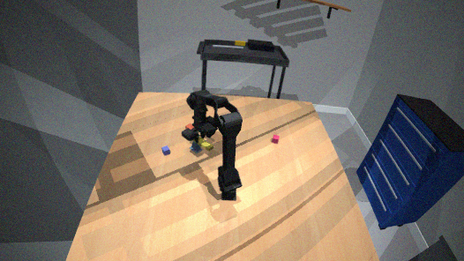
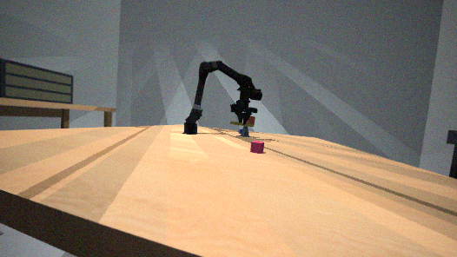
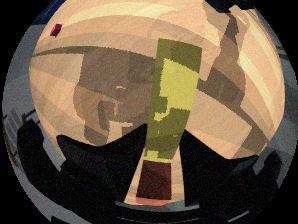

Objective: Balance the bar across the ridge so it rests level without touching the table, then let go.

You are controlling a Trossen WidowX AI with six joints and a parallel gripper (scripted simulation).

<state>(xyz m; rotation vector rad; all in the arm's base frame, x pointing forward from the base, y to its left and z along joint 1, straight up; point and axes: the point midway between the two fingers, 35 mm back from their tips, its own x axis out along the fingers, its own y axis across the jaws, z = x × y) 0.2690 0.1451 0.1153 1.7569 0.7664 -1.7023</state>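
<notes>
So the big light wooden table [image 1: 273, 212] with darker plank stripes takes up most of every view. Off its right side sits a blue metal drawer cabinet with a black top [image 1: 412, 159], and beyond the far edge there's a dark grey metal cart [image 1: 243, 55] with a yellow and a black item on its tray, too small to make out.

On the table, the black six-joint arm [image 1: 229, 150] stands on its base near the middle, rises up and folds over so the wrist points down toward the table's far-left part. From the exterior view it makes a tall arch and comes down near the blue piece.

The black parallel-jaw gripper [image 3: 157, 163] is clamped on the long yellow-green bar with a reddish-orange end [image 3: 169, 106]. In the wrist view the red end sits right between the two dark fingers and the yellow length runs away from the camera over the tabletop. In the exterior view the bar [image 2: 242, 122] looks roughly level, up off the table, right above the small blue ridge block [image 2: 245, 131]. Can't tell whether it's actually touching the ridge or just over it.

Smaller stuff: a small magenta cube [image 1: 275, 138] sits well to the arm's right, and a small blue cube [image 1: 166, 150] is off to the left of the gripper, both apart from everything else.
</notes>
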